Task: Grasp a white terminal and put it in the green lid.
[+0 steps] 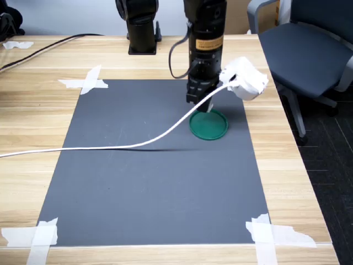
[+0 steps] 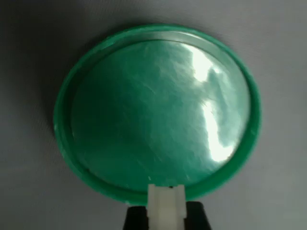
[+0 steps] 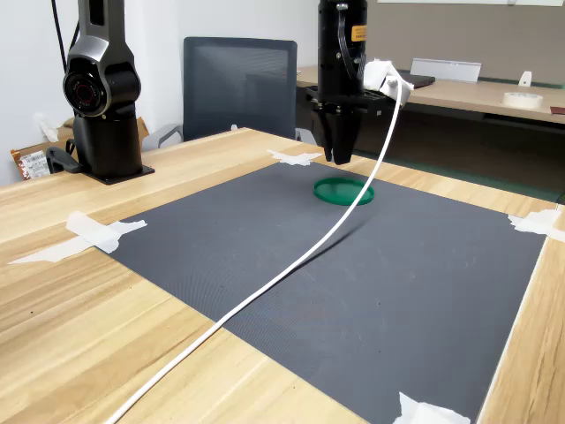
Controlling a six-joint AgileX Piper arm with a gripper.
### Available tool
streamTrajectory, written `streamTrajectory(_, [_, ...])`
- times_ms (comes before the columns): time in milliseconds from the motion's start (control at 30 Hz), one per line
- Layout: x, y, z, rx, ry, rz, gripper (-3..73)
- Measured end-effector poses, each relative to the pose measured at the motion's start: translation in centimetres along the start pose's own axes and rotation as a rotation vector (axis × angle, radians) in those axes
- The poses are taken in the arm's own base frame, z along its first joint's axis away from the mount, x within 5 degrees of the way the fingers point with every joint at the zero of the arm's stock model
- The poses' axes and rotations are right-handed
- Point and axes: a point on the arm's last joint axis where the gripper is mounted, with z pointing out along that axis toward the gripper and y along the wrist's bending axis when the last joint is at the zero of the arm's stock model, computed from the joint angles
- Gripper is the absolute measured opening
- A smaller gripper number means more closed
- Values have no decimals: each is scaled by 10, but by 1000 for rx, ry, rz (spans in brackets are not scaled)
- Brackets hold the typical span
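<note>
The white terminal (image 2: 165, 207) sits pinched between the gripper (image 2: 165, 215) jaws at the bottom centre of the wrist view, its tip just over the near rim of the green lid (image 2: 158, 110), which fills the frame and holds nothing yet. You would do well to carry the piece further over the shiny floor before letting go, so it doesn't clip the rim and bounce out.

In the first exterior view, the gripper (image 1: 203, 107) hangs right of centre, upper half, over the far edge of the green lid (image 1: 209, 126) on the grey mat (image 1: 138, 187); the white cable (image 1: 110, 147) trails left.

In the second exterior view, the gripper (image 3: 340, 159) hovers above the green lid (image 3: 343, 191), upper middle; lower gently before releasing.
</note>
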Motion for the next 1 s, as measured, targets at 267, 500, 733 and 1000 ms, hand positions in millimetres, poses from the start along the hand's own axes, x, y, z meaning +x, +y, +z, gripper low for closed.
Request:
streamTrajectory(267, [-3, -2, 15, -11, 11, -29, 76])
streamTrajectory(500, [-5, -3, 25, -18, 15, -43, 91])
streamTrajectory(733, [-6, -2, 26, -30, 7, -66, 266])
streamTrajectory(1000, [-6, -1, 25, -39, -3, -60, 472])
